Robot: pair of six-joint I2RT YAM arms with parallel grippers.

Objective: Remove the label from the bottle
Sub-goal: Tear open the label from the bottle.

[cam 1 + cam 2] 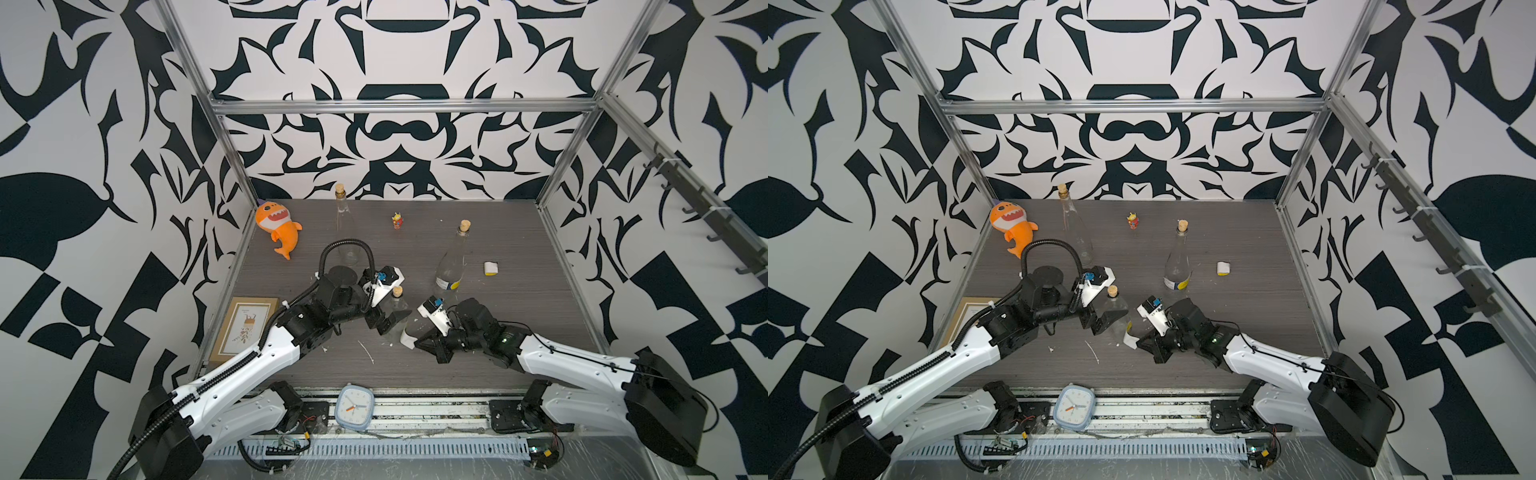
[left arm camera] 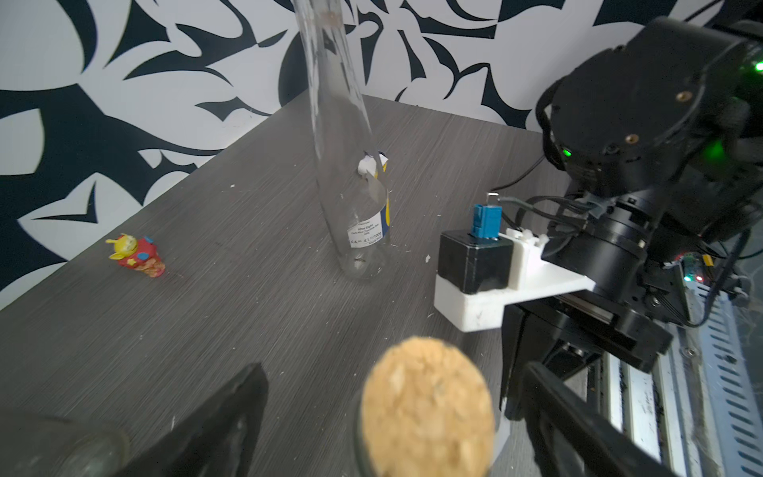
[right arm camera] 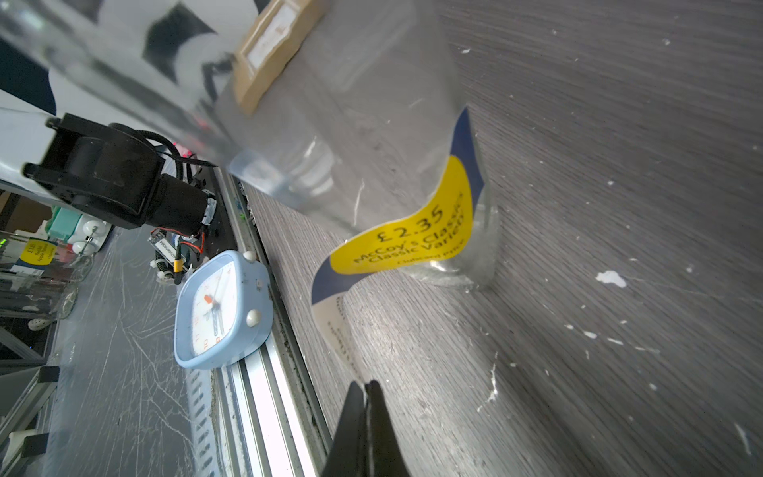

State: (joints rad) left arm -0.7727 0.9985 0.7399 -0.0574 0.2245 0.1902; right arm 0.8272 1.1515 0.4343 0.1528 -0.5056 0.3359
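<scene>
Clear corked bottle [image 1: 394, 305] upright at front centre of table [image 1: 519, 332]. Left gripper [image 2: 388, 371] gaping either side of neck, not clamping, seemingly guarding against tipping. Right gripper [image 3: 366, 388] pinched together on peeled tail of label [image 3: 413, 243], other end stuck near base, apparently ready for pulling.

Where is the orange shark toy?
In both top views the orange shark toy lies in the far left corner of the table, with a corked clear bottle standing just right of it.

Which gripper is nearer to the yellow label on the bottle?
Right. The right gripper pinches the peeled end of the label; the left gripper stands open around the bottle, below its cork.
</scene>
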